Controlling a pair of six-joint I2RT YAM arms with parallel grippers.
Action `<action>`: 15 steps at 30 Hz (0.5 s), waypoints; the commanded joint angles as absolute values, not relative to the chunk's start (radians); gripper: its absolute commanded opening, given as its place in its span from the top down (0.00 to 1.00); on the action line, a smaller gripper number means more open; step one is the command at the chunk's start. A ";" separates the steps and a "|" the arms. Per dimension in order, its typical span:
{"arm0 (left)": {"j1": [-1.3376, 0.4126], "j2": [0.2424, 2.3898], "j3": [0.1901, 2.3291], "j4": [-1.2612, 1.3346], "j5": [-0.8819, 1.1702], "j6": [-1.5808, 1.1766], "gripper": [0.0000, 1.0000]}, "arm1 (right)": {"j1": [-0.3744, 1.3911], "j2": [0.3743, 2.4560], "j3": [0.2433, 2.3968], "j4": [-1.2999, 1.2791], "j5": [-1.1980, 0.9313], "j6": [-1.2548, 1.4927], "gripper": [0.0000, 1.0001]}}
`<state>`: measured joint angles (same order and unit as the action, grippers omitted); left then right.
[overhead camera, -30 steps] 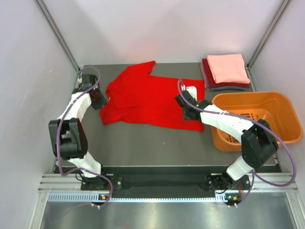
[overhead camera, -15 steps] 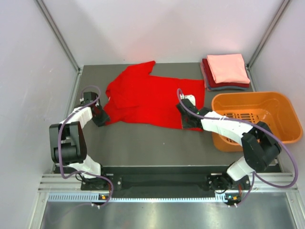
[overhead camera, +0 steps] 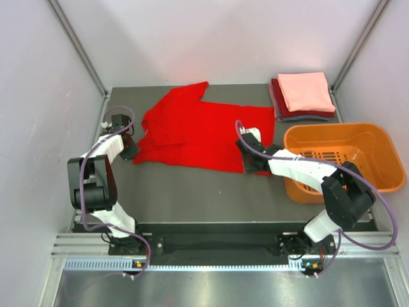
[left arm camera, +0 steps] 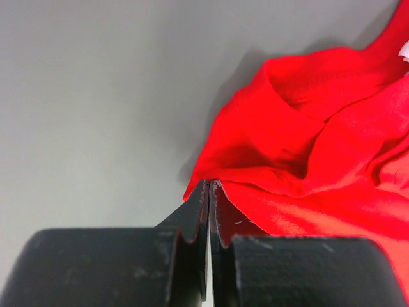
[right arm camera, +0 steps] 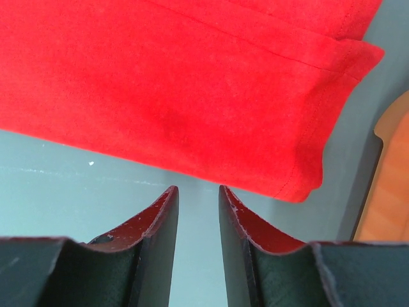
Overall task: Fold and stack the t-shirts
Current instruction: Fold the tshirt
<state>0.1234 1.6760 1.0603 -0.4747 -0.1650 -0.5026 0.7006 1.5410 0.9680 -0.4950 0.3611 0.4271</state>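
Observation:
A bright red t-shirt (overhead camera: pixel 198 131) lies spread out on the grey table, crumpled at its left end. My left gripper (overhead camera: pixel 130 152) is at the shirt's near left corner (left arm camera: pixel 307 147); its jaws (left arm camera: pixel 209 184) are pressed together with the tip of that corner pinched between them. My right gripper (overhead camera: pixel 254 166) hovers low over the table at the shirt's near right hem (right arm camera: pixel 192 83). It is open by a narrow gap (right arm camera: pixel 198 188) and only bare table shows between the fingers. Folded t-shirts are stacked at the back right, salmon-pink (overhead camera: pixel 305 91) over dark red (overhead camera: pixel 277 96) over grey-blue.
An orange plastic basket (overhead camera: pixel 377 137) stands at the right edge, close to my right forearm, and its side shows in the right wrist view (right arm camera: pixel 391 192). Metal frame posts rise at both back corners. Bare table lies in front of the shirt.
My left gripper moved to the shirt's near left corner and shut on it, tugging the corner slightly left. My right gripper came down toward the near right hem and opened a little.

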 commanded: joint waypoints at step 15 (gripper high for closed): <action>0.141 1.623 1.078 -0.587 -0.434 -0.423 1.00 | 0.710 1.405 0.876 -0.509 0.373 0.448 0.66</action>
<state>0.1249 1.6901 1.0935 -0.5541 -0.3458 -0.4568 0.7006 1.4441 0.8764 -0.5144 0.3641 0.4320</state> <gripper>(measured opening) 0.011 0.337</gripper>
